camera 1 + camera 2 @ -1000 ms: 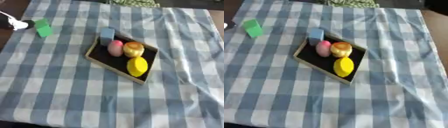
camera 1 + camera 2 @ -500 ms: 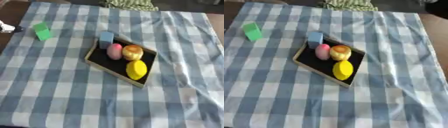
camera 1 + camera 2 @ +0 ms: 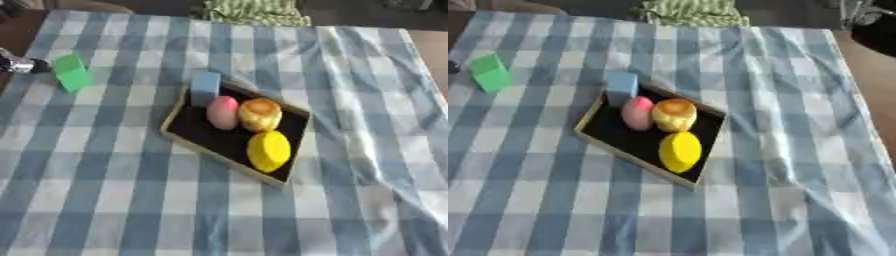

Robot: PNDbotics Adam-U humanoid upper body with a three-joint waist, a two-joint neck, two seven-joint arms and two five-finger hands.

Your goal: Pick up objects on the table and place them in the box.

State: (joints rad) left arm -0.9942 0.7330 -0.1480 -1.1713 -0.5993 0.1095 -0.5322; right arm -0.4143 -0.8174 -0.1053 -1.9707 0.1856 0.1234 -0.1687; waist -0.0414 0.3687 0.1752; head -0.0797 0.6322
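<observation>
Box (image 3: 188, 135) holds blue, pink, orange, yellow items; green block (image 3: 72, 73) outside; left hand (image 3: 17, 64) beside it, fingers unclear.

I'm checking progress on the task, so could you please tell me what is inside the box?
The box holds a blue block, a pink egg-shaped object, an orange round object and a yellow cylinder-shaped object. The floor beneath them is hidden.

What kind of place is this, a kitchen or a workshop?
Probably a tabletop practice setup, not a real kitchen: a blue checked cloth covers the table, and a shallow box holds toy-like pieces, with a green block lying apart.
</observation>
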